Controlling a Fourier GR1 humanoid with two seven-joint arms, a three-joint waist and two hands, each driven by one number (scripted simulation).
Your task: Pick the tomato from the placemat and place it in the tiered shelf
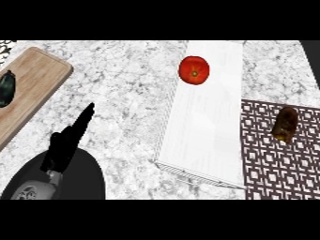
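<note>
Tomato (194, 70) lies on tiered shelf (207, 112), far end | placing looks done | left hand (66, 140) near-left, fingers straight, holding nothing | right hand unseen

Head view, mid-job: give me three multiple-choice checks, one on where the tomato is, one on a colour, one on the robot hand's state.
1. Where is the tomato?
A. on the white tiered shelf
B. on the patterned placemat
C. on the wooden cutting board

2. What colour is the vegetable on the cutting board?
A. orange
B. dark, near black
C. yellow

3. How is the left robot hand?
A. curled round the tomato
B. pressing on the placemat
C. open, holding nothing

Answers:
1 A: the tomato sits at the shelf's far end, off the placemat.
2 B: the eggplant is near black.
3 C: its fingers are straight, above the counter.
</note>
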